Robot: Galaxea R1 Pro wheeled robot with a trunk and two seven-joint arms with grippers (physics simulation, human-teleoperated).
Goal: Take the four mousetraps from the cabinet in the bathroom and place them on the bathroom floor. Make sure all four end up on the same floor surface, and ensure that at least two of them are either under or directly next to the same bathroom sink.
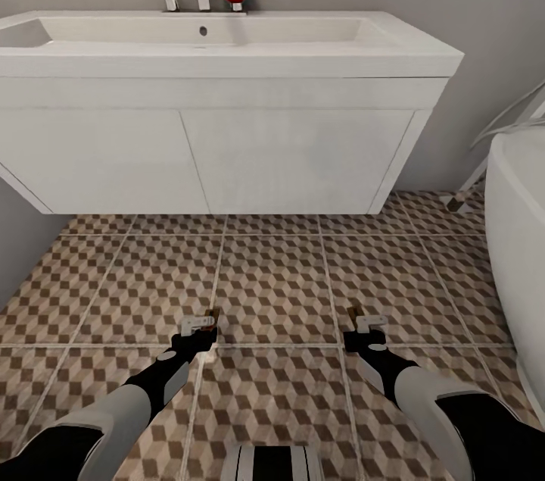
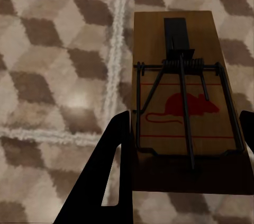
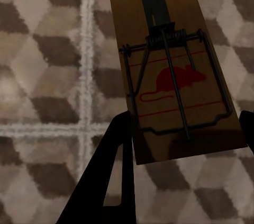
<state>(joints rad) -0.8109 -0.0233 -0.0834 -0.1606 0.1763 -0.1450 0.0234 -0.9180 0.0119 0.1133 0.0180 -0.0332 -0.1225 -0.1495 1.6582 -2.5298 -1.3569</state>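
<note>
The left fingers (image 2: 114, 155) are closing on the near end of one mousetrap (image 2: 185, 107), its long axis running straight out from the left gripper (image 1: 198, 329) toward the sink (image 1: 227, 49). The right fingers (image 3: 114, 160) are gripping a second mousetrap (image 3: 172, 70), which is tilting slightly off the axis of the right gripper (image 1: 369, 328). Two traps are showing, one per gripper, each hanging over the bathroom floor (image 1: 272, 276) in front of the vanity (image 1: 204, 151).
</note>
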